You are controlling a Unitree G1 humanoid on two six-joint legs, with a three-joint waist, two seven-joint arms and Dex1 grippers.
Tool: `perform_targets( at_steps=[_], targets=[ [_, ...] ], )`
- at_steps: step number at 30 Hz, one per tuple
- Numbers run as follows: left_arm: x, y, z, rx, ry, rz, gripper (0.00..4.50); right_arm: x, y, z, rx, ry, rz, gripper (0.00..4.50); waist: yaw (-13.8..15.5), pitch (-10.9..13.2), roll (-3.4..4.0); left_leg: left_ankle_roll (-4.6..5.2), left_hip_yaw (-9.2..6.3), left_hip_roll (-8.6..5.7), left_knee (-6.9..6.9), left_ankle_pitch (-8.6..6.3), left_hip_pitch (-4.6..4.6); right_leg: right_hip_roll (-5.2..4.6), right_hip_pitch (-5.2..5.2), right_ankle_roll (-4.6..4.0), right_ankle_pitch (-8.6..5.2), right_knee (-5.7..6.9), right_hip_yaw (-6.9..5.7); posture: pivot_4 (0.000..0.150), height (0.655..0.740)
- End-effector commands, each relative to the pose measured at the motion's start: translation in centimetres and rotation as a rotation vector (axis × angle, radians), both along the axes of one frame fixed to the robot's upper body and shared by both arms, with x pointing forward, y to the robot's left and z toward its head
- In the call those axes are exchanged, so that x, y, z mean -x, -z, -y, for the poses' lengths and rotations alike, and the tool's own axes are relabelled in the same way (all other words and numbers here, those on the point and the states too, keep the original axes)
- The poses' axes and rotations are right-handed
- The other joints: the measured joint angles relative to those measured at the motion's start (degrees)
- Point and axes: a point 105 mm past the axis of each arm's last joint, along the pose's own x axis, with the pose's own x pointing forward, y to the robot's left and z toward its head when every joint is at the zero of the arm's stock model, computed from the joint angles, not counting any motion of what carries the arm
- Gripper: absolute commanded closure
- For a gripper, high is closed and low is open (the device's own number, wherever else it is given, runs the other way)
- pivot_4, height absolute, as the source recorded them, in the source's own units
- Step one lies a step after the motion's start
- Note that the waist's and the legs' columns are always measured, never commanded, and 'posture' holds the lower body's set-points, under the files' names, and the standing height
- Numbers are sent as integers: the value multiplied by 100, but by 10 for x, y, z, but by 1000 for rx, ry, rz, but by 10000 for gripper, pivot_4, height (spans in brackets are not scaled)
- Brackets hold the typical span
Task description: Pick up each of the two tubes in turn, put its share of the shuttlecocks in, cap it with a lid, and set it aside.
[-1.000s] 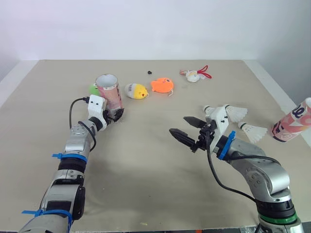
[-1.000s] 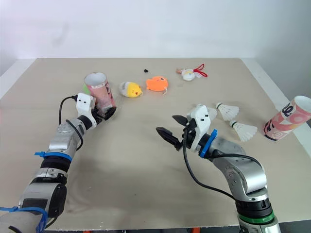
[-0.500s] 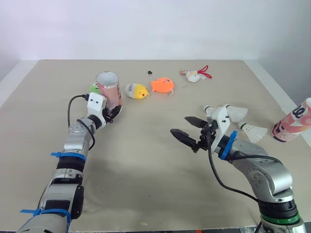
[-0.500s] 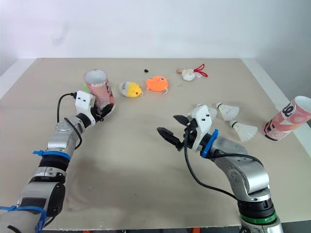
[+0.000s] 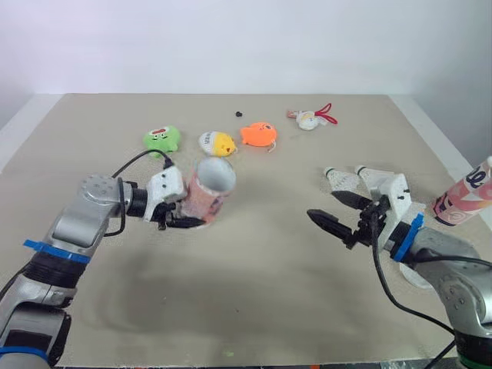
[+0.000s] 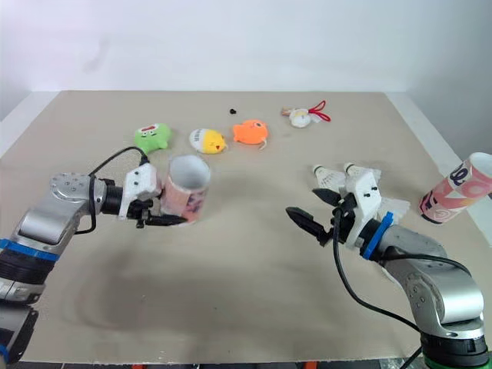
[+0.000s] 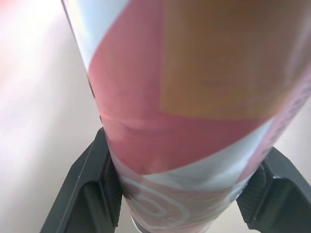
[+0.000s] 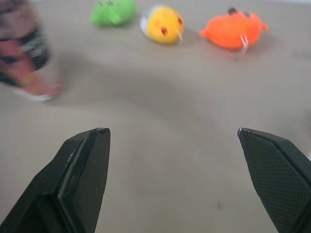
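My left gripper (image 5: 181,209) is shut on a pink patterned tube (image 5: 209,191) near the table's middle left. The tube leans, with its open mouth up and toward the right, and its lower end is close to the tabletop. In the left wrist view the tube (image 7: 194,97) sits between both black fingers (image 7: 85,194). A second pink tube (image 5: 466,201) stands tilted at the right edge. My right gripper (image 5: 324,206) is open and holds nothing, just in front of white shuttlecocks (image 6: 327,177) that lie on the table. Its arm partly hides some of them.
Along the back lie a green toy (image 5: 161,138), a yellow toy (image 5: 216,143), an orange toy (image 5: 257,134) and a white item with a red cord (image 5: 311,118). A tiny black piece (image 5: 237,114) lies behind them. The table edge (image 5: 430,127) runs close on the right.
My left gripper has carried the tube from the back left toward the table's middle, uncovering the green toy. My right arm has shifted right, closer to the shuttlecocks, and stays open.
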Motion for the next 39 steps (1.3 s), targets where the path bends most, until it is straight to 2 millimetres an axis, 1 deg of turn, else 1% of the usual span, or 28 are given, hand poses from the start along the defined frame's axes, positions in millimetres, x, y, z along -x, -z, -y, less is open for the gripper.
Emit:
perform_targets(
  at_steps=[1, 3, 7, 9, 12, 16, 18, 21, 25, 32, 35, 39],
  targets=[
    [14, 3, 2, -79, 71, -19, 20635, -8, 9, 15, 37, 115, 4, 0, 1, 0, -1, 1, 0, 2, 1, 0, 1, 3, 0, 3, -2, 1, -1, 1500, 7400],
    [15, 4, 2, -109, 84, -24, 20635, -15, 16, 19, 39, 169, -4, 0, 0, -2, 4, 1, -3, 7, 12, 1, 0, 10, 0, 8, -4, 4, -3, 1500, 7400],
    [10, 10, -4, -189, 82, 11, 20635, -42, 29, 19, 44, 279, -16, 0, -19, -3, 8, 12, 7, 11, 19, 9, 13, 16, 2, 17, -1, 15, 4, 1500, 7400],
    [10, 13, -7, -226, 94, 10, 20635, -55, 34, 27, 55, 348, -20, 0, -22, -4, 10, 22, 13, 10, 19, 17, 15, 15, 2, 19, 7, 16, 8, 1500, 7400],
    [10, 14, -10, -253, 103, 7, 20635, -71, 34, 38, 26, 424, -29, 0, -25, -5, 11, 26, 18, 10, 19, 22, 24, 15, 7, 17, 12, 18, 12, 1500, 7400],
    [11, 11, -11, -258, 114, 3, 20635, -84, 30, 40, 19, 452, -9, 0, -98, -5, 12, 26, 25, 13, 13, 22, 31, 19, 7, 16, 11, 22, 22, 1500, 7400],
    [12, 9, -11, -251, 116, 3, 20635, -91, 29, 38, 5, 455, -7, 0, -131, -5, 12, 27, 30, 13, 4, 22, 38, 23, 7, 16, 9, 25, 33, 1500, 7400],
    [13, 8, -9, -239, 121, -2, 20635, -95, 28, 33, 8, 438, 0, 0, -134, -5, 12, 27, 41, 14, -6, 22, 49, 27, 7, 17, 8, 30, 48, 1500, 7400],
    [14, 7, -7, -227, 112, -7, 20635, -92, 21, 19, -14, 363, 13, 0, -134, -5, 13, 27, 54, 14, -6, 21, 50, 26, 6, 21, 6, 31, 59, 1500, 7400],
    [16, 7, -6, -221, 102, -15, 20635, -91, 19, 18, -1, 351, 19, 0, -134, -5, 13, 27, 68, 14, -6, 21, 51, 25, 0, 25, 8, 31, 73, 1500, 7400],
    [16, 7, -6, -221, 98, -16, 20635, -97, 18, 13, 6, 350, 28, 0, -137, -5, 13, 27, 69, 14, -6, 21, 51, 26, 0, 25, 8, 31, 74, 1500, 7400],
    [17, 7, -5, -216, 96, -20, 20635, -110, 18, 6, 16, 351, 33, 0, -146, -5, 13, 27, 74, 14, -6, 21, 55, 26, -3, 26, 10, 38, 80, 1500, 7400]
  ],
)
